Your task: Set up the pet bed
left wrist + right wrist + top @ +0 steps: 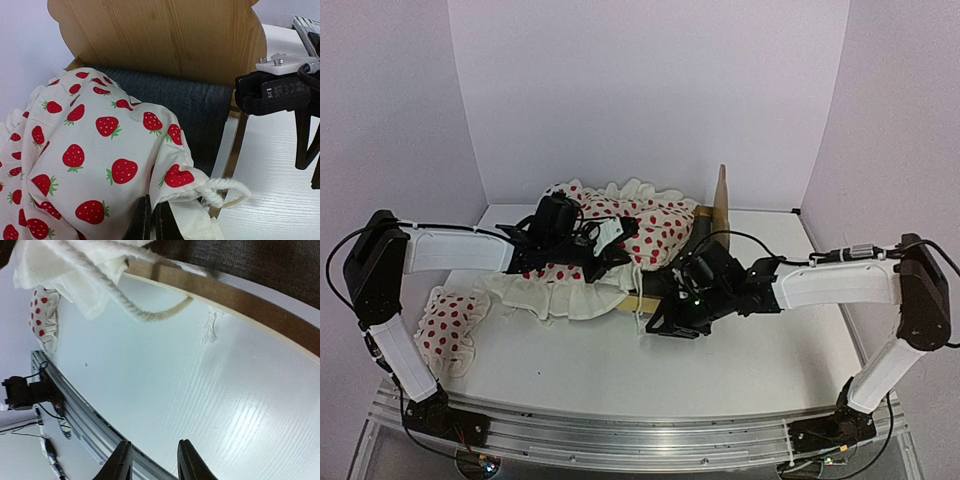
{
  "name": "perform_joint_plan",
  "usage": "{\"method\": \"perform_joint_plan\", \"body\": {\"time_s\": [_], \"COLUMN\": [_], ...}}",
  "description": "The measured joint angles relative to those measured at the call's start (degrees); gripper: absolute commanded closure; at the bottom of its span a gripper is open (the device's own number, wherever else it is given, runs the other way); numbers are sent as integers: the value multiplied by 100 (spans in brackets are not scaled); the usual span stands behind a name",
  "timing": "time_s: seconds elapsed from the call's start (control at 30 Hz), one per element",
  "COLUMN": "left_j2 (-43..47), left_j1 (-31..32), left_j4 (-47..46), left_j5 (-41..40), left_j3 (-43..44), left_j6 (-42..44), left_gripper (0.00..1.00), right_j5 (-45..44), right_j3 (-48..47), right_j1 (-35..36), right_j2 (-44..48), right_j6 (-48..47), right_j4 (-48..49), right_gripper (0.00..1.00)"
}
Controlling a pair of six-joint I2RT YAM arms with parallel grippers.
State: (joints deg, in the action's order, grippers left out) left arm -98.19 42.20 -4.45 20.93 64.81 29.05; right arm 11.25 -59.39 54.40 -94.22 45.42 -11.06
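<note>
The pet bed (721,210) is a plywood frame lying across the middle of the table, with its headboard at the right. The left wrist view shows its headboard (160,40) and dark grey mattress (205,105). A cream strawberry-print ruffled cloth (650,230) covers most of the bed. My left gripper (615,250) is shut on the edge of this cloth (100,150), its fingers (142,222) pinched together over the mattress. My right gripper (665,322) is open and empty (152,462), well above the table beside the bed's side rail (250,305).
A small strawberry-print pillow (445,320) lies on the table at the left, also seen in the right wrist view (42,315). The cloth's white cord (135,310) hangs over the rail. An aluminium rail (640,435) runs along the near edge. White walls enclose the table.
</note>
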Motion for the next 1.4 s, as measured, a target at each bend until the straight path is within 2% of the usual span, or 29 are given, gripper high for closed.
{"method": "perform_joint_plan", "body": {"time_s": [0.13,0.23,0.4,0.57,0.9,1.1,1.23,1.4], "left_j2": [0,0,0,0,0,0,0,0], "left_j1": [3,23,39,39,39,39,39,39], "left_j4": [86,123,111,79,-12,-36,-79,-144], "left_j5": [94,171,187,173,129,127,127,127], "left_j3": [-112,-180,-189,-189,-189,-189,-189,-189], "left_j6": [71,58,-45,-59,-59,-61,-61,-63], "left_gripper": [100,100,100,100,100,100,100,100], "right_j5": [-667,-1337,-2462,-3551,-5058,-5810,-6242,-6563], "right_j3": [6,58,634,1124,1453,1383,1214,852], "right_j1": [331,647,1078,1151,1127,1127,1135,1147], "right_j2": [-129,-386,-937,-1503,-2723,-3312,-3680,-4025], "right_j6": [-462,-869,-1277,-1507,-1970,-2325,-2602,-2955], "right_j4": [-26,352,1701,3148,6285,7666,8343,8662], "right_gripper": [58,53,45,36,33,32,33,35]}}
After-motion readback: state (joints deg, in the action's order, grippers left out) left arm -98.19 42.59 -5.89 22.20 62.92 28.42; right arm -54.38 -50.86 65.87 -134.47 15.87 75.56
